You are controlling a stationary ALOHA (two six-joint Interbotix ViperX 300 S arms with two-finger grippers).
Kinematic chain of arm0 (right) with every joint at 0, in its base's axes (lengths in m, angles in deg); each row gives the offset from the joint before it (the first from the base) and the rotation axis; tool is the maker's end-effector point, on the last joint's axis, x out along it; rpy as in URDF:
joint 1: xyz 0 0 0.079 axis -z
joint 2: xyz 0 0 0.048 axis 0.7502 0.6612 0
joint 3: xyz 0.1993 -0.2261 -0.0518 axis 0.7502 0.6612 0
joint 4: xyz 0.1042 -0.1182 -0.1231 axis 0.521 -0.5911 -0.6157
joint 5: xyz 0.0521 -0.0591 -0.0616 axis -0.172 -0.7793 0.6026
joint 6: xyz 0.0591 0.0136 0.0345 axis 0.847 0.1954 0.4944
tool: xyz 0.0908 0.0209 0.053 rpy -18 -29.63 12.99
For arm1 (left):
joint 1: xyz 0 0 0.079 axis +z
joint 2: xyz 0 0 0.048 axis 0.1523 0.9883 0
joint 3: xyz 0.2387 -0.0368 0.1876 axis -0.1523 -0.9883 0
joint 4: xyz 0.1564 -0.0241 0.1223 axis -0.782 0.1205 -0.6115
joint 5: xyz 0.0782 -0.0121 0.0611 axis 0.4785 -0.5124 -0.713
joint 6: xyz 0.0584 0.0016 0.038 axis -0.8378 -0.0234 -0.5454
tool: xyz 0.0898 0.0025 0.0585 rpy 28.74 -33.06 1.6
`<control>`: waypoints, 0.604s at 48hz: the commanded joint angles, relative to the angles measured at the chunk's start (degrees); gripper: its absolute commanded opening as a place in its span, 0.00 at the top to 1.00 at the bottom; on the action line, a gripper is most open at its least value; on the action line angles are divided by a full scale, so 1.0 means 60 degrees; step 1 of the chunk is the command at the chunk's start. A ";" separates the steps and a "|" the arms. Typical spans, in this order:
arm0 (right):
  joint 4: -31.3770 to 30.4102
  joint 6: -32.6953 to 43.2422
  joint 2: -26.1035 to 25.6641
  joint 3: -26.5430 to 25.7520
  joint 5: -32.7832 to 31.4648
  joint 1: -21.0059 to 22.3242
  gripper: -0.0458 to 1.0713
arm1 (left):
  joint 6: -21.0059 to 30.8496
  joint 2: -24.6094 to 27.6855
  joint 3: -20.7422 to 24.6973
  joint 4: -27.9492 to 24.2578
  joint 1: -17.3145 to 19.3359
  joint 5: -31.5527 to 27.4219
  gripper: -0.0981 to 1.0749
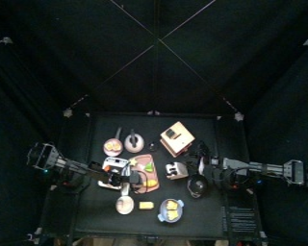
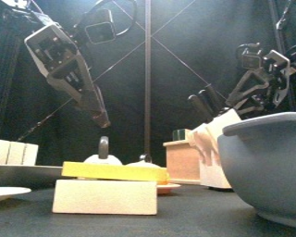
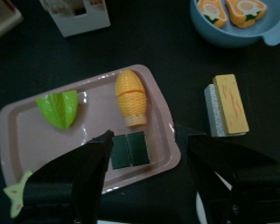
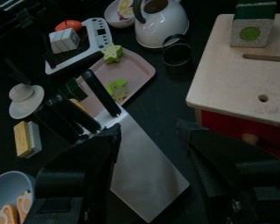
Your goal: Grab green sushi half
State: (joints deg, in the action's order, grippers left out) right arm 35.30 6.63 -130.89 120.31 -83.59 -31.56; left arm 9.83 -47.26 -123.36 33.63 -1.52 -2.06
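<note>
A yellow slab (image 2: 115, 170) lies on a pale block (image 2: 104, 196) (near the front). A grey bowl (image 2: 272, 167) looms right; both arms hang behind.

Green sushi half (image 3: 132, 149): dark green rectangular block with a seam down its middle, lying flat on the pink tray (image 3: 25, 112), at 6 o'clock of the yellow corn-like piece (image 3: 132, 94) and near the tray's rim.
</note>
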 commanded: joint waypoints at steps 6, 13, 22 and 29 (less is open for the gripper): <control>0.0015 -0.0015 0.0044 -0.0234 0.0088 0.0029 0.17 | -0.0117 0.0366 0.0146 -0.0117 0.0044 -0.0220 0.04; 0.0015 -0.0015 0.0044 -0.0220 0.0073 0.0029 0.17 | -0.0103 0.0630 0.0161 -0.0176 0.0264 -0.0352 0.04; 0.0029 -0.0015 0.0044 -0.0234 0.0088 0.0029 0.17 | -0.0088 0.0996 0.0205 -0.0176 0.0381 -0.0410 0.04; 0.0029 -0.0015 0.0044 -0.0234 0.0088 0.0029 0.17 | -0.0103 0.1245 0.0249 -0.0176 0.0410 -0.0410 0.04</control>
State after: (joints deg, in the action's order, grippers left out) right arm 35.38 6.63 -130.63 120.40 -83.59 -31.56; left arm 9.21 -39.79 -123.10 32.75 0.68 -4.69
